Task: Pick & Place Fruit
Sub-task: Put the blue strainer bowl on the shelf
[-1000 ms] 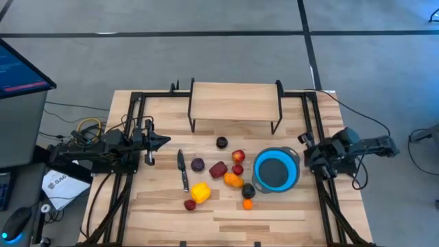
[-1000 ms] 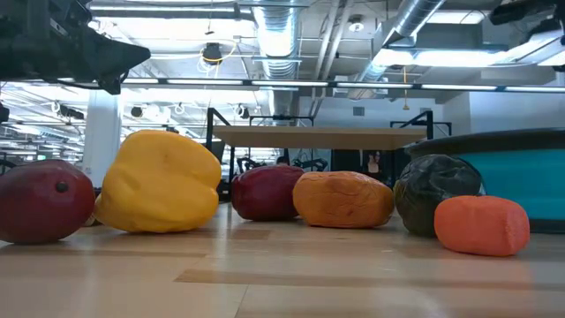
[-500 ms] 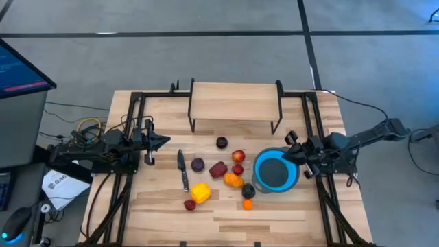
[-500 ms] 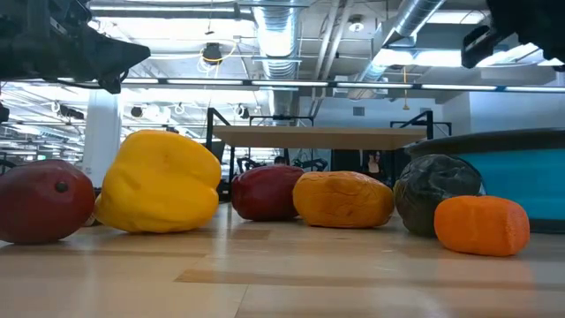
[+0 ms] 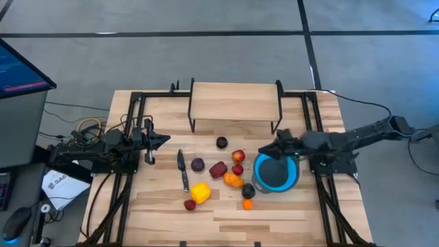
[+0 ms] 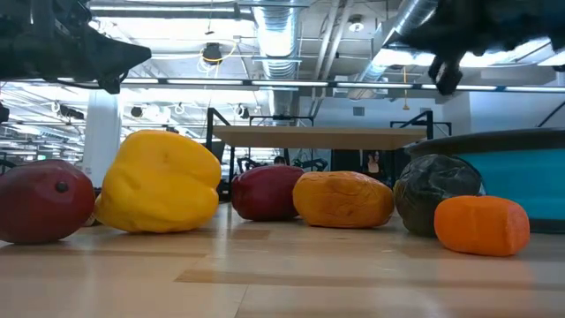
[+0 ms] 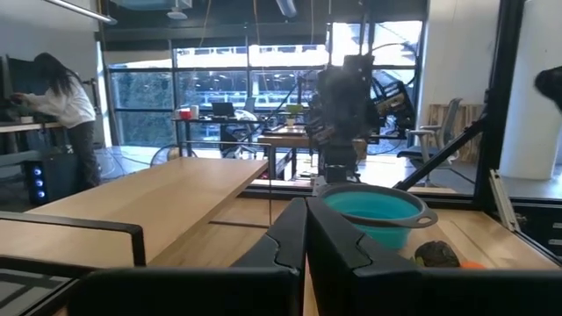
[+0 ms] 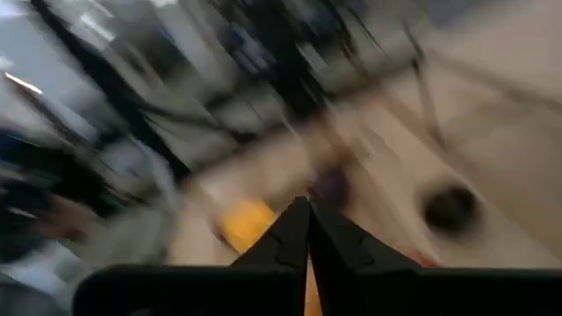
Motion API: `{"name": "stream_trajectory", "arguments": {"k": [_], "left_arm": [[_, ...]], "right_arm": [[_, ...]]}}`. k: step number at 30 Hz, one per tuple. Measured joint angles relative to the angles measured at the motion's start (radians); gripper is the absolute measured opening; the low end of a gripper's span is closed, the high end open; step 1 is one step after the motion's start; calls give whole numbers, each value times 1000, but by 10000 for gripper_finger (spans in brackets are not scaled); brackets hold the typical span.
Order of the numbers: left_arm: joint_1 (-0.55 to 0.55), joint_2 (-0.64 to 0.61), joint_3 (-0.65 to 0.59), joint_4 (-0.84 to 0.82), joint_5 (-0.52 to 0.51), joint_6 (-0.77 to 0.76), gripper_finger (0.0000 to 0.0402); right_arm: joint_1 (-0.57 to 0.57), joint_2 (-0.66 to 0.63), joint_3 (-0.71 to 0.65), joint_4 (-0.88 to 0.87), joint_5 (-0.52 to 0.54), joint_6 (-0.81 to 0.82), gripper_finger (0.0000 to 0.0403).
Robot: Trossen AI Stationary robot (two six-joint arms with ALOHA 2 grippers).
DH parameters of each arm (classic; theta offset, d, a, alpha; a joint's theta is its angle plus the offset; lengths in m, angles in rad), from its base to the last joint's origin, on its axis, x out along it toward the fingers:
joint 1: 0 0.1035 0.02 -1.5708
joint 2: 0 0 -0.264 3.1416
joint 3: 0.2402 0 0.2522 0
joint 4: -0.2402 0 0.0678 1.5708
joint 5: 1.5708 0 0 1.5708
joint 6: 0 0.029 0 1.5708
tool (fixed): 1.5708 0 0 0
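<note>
A pale wooden table (image 5: 288, 213) is filling the middle of the high view, bearing a small wooden shelf (image 5: 235, 101) at upper centre, a blue bowl (image 5: 276, 172) right of centre, scattered fruit (image 5: 200, 192) and a knife (image 5: 182, 170) lying left of them.

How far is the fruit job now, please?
Nothing is placed yet: the blue bowl holds no fruit. The right gripper, shut and empty, reaches over the bowl's rim. The left gripper waits shut at the table's left. All fruits, including the yellow one, lie on the table.
</note>
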Motion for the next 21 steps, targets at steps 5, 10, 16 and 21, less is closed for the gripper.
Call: {"name": "stream_trajectory", "arguments": {"k": [5,10,16,21], "left_arm": [[0,0,0,2,0,0,2],[0,0,0,3,-1,0,2],[0,0,0,3,-4,0,2],[0,0,0,3,-5,0,2]], "right_arm": [[-92,174,259,-439,-120,-33,28],[-182,356,478,-745,-306,-156,108],[-246,632,667,-1092,-369,-428,223],[-247,846,799,-1234,-368,-676,267]]}}
